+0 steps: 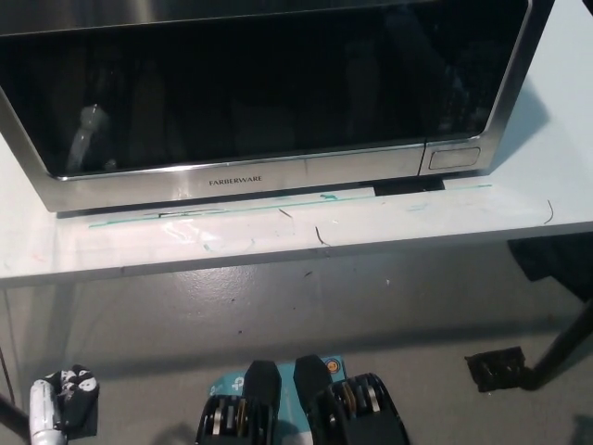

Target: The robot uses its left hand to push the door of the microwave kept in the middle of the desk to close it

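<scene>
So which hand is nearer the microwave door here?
Left. The left hand hangs low at the bottom-left corner, well below the microwave door, not touching it. The right hand is out of view.

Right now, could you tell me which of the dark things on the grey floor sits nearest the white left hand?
The black stand leg at the picture's lower left corner, right beside the white left hand; the small black block lies far right.
</scene>
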